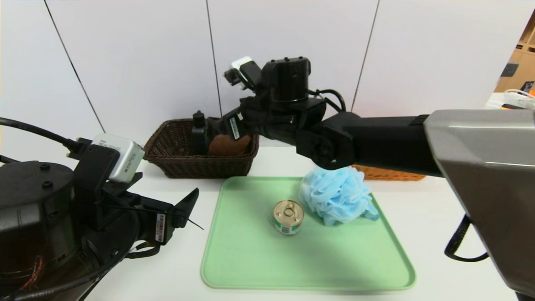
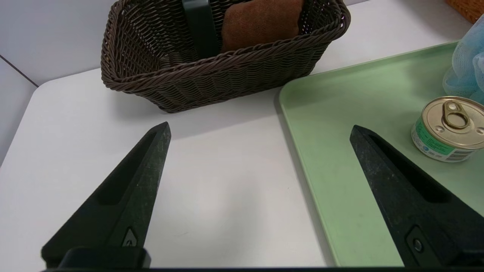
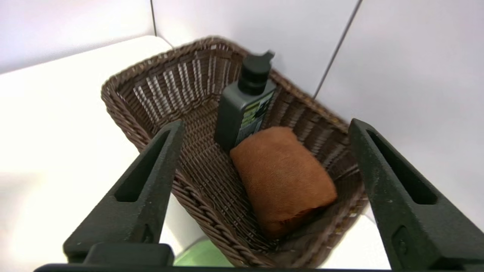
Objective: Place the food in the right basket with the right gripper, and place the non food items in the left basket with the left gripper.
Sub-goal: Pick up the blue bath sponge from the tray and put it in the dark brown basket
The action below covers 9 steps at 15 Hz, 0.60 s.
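The tin can (image 1: 288,216) (image 2: 448,128) stands upright on the green tray (image 1: 259,259), with the light blue pouf (image 1: 336,194) (image 2: 467,71) just behind it to the right. In the dark brown left basket (image 1: 200,165) (image 3: 170,87) the black bottle (image 1: 199,131) (image 3: 244,109) stands beside the brown towel (image 1: 228,145) (image 3: 283,177). My right gripper (image 1: 228,125) (image 3: 264,124) hangs open over this basket, above the towel, holding nothing. The left gripper (image 1: 190,209) (image 2: 259,128) is open and empty, well above the table at the tray's left edge. The orange-tan right basket (image 1: 388,173) (image 2: 467,7) is mostly hidden behind my right arm.
My right arm stretches across from the right, above the pouf and the back of the tray. The white table (image 2: 211,189) runs up to a white panelled wall. A black cable (image 1: 457,246) hangs at the right.
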{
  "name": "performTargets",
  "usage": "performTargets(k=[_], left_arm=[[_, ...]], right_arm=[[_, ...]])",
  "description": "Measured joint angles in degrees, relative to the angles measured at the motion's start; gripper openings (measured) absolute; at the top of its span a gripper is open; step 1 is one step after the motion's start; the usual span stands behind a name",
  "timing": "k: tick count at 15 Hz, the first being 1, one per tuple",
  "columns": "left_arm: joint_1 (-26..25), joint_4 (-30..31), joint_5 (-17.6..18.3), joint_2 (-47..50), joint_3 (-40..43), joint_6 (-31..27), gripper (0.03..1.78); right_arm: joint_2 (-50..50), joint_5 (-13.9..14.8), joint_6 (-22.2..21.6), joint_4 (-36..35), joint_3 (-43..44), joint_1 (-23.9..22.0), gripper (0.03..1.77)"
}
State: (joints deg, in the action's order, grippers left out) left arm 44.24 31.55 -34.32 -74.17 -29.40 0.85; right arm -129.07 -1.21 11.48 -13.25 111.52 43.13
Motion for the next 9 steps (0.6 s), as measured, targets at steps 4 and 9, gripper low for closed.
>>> performTargets(k=[4, 9], left_arm=[[0.0, 0.0, 0.0, 0.0, 0.2, 0.2, 1.69], [0.0, 0.0, 0.0, 0.0, 0.2, 0.4, 1.69]], right_arm=[[8.4, -0.6, 2.8, 1.8, -10.7, -0.2, 1.6], [20.5, 0.0, 7.4, 1.7, -29.2, -0.8, 1.65]])
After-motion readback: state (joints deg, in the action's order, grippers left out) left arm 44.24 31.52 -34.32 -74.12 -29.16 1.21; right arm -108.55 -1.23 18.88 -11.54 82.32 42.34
